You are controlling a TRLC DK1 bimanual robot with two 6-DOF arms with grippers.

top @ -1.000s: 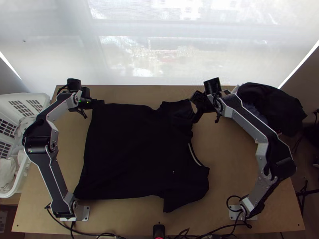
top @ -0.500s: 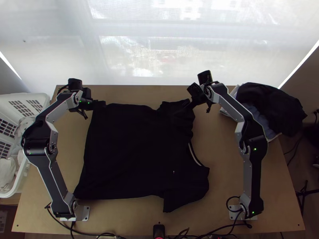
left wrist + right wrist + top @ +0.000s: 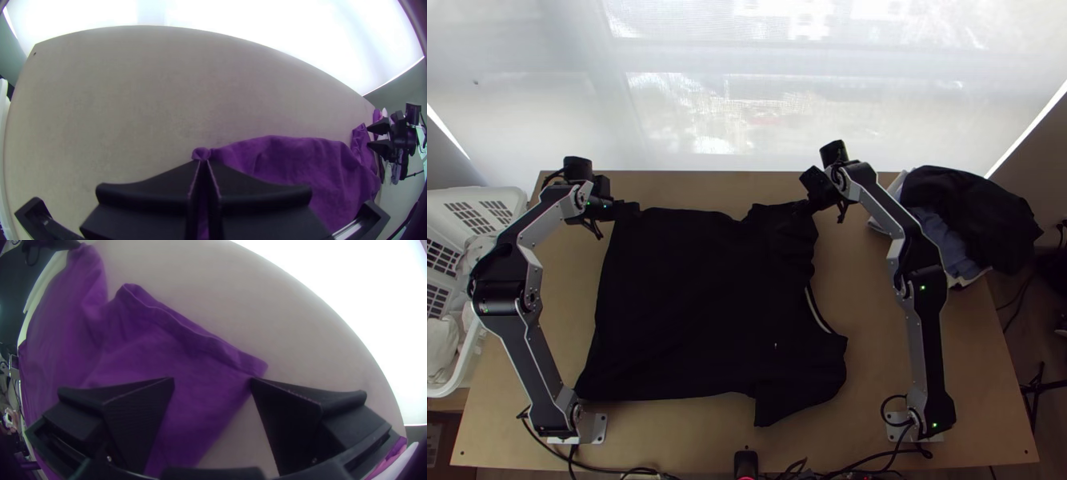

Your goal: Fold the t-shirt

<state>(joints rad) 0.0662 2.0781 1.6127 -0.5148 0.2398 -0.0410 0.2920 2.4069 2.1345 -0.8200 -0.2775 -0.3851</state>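
The black t-shirt (image 3: 699, 304) lies spread on the table, its neckline towards the right and hem towards the left; it looks purple in the wrist views. My left gripper (image 3: 637, 206) is at the far hem corner. In the left wrist view, my left gripper (image 3: 203, 162) is shut on a small pinch of the shirt (image 3: 284, 155). At the far sleeve is my right gripper (image 3: 801, 210). The right wrist view has my right gripper (image 3: 212, 381) open over the sleeve (image 3: 200, 369), with cloth between and below its fingers.
A white basket (image 3: 487, 196) with pale cloth stands at the table's left edge. A pile of dark and blue clothes (image 3: 971, 216) lies at the far right. Bare wood (image 3: 883, 320) lies between the shirt and the right arm's base. Cables run along the near edge.
The right arm has lowered its gripper to the far sleeve. The left arm and the shirt have hardly moved.
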